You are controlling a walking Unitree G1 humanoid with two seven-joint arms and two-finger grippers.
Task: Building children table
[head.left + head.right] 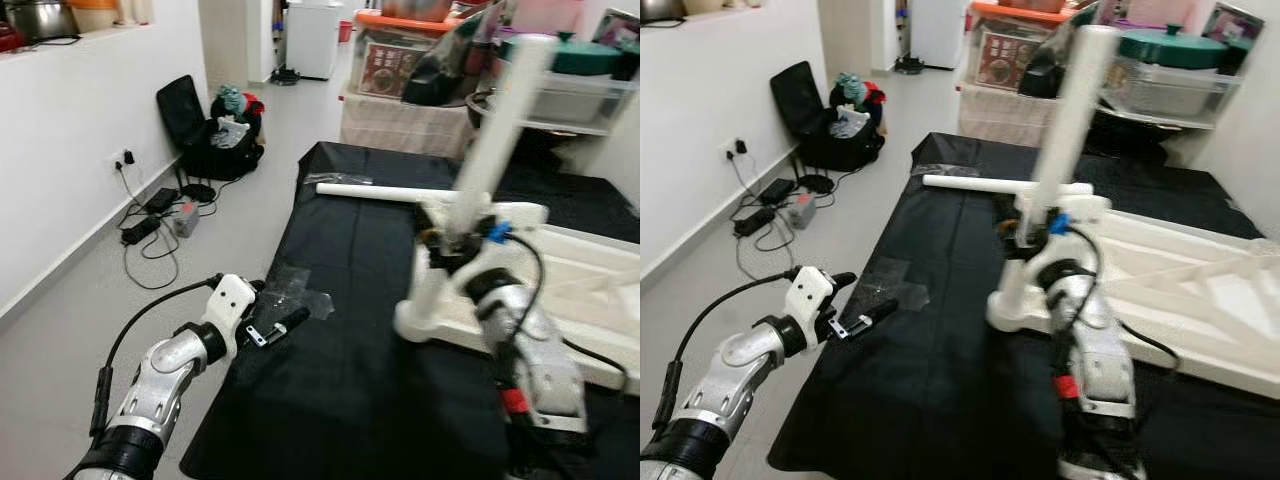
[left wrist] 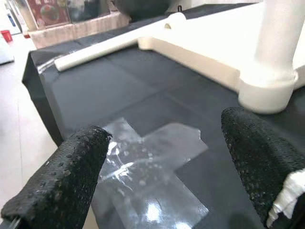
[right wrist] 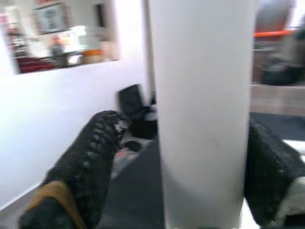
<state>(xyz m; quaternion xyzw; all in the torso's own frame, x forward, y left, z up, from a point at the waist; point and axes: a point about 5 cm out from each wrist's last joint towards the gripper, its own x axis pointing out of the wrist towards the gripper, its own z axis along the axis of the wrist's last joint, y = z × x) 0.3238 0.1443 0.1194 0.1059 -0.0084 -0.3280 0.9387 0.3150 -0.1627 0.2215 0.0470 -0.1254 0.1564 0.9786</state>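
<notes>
Right gripper: closed around the white table leg, one black finger on each side of it, partway up, well above its bottom end
White table leg: standing up and leaning a little, its bottom end at the near corner of the white table top
White table top: lying upside down on the black cloth, on the right side
Round foot socket: at the near corner of the table top, resting on the cloth
Second leg: a long white tube lying flat on the cloth, one end touching the far corner of the table top
Left gripper: hanging over the left edge of the cloth, fingers spread wide, holding nothing
Clear plastic piece: shiny and flat on the cloth, right below the left gripper
Small clear wrap: near the far left corner of the cloth, just beside the lying tube
Black bag: on the grey floor by the white wall, open, with colourful things inside
Wires and power strip: on the floor near the wall, plugged into the wall socket
Clear box with green lid: on a shelf behind the table
Box with a picture: at the back, under an orange lid
</notes>
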